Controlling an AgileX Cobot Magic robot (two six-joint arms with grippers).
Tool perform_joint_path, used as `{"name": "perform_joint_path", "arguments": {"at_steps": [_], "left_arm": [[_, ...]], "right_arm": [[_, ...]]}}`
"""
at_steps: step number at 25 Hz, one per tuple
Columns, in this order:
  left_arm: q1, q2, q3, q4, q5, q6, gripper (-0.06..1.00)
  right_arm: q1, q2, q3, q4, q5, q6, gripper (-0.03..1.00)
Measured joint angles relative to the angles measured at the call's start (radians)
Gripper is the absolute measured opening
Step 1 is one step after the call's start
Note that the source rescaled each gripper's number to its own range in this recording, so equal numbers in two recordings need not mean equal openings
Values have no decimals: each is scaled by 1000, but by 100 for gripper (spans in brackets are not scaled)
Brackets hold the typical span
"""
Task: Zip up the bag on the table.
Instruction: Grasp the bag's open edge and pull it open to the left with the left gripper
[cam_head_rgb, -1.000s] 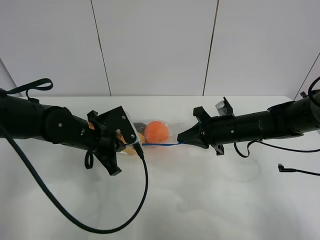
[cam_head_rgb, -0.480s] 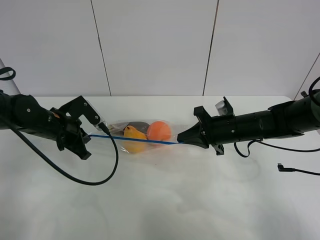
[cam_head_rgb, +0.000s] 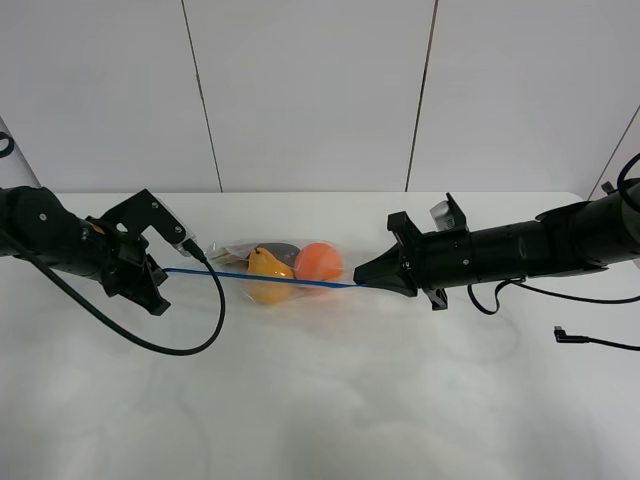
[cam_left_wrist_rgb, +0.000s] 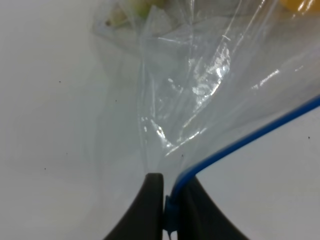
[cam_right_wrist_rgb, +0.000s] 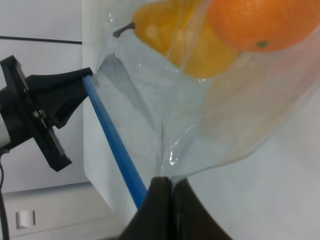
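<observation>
Clear crinkly plastic zip bag (cam_head_rgb: 232, 254): blue zipper strip (cam_head_rgb: 310, 283) taut and straight, orange (cam_head_rgb: 318, 261) and yellow pear (cam_head_rgb: 268, 275) inside, lying mid-rear on plain white table (cam_head_rgb: 350, 400).

Left pincer (cam_head_rgb: 163, 269) slid farther left along the zipper strip (cam_head_rgb: 220, 273).

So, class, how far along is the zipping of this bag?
Done: the blue strip looks like one closed line between both grippers. In hand: the left gripper pinches its far end, the right gripper the other. Left: seemingly only letting the bag go.
</observation>
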Motion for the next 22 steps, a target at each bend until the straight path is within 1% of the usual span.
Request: {"name": "perform_joint_path", "arguments": {"at_steps": [2,5,6,7,8,9,11,14,16,17,19,22], "left_arm": [[0,0,0,0,0,-1,0],[0,0,0,0,0,-37,1],[0,0,1,0,0,-48,2],[3,0,1,1,-1,-62,6],[5,0,1,1,-3,-75,12],[12,-1,1,4,-5,-95,30],[15,-2,1,5,-16,-130,52],[15,-7,1,5,-23,-198,79],[15,-9,1,5,-14,-259,89],[15,-11,1,5,-1,-287,93],[15,-13,1,5,37,-345,96],[20,-30,1,5,83,-428,98]], "right_arm": [[0,0,0,0,0,0,0],[0,0,0,-1,0,0,0],[0,0,0,-4,0,0,0],[0,0,0,-8,-2,0,0],[0,0,0,-13,-4,0,0],[-1,0,0,-18,-6,-1,0],[-4,0,0,-27,-9,-1,0],[-6,0,0,-33,-12,-4,0],[-6,0,0,-35,-18,-5,0],[-7,0,0,-36,-21,-5,0],[-8,0,0,-37,-27,-6,0],[-8,0,0,-38,-39,-8,0]]}}
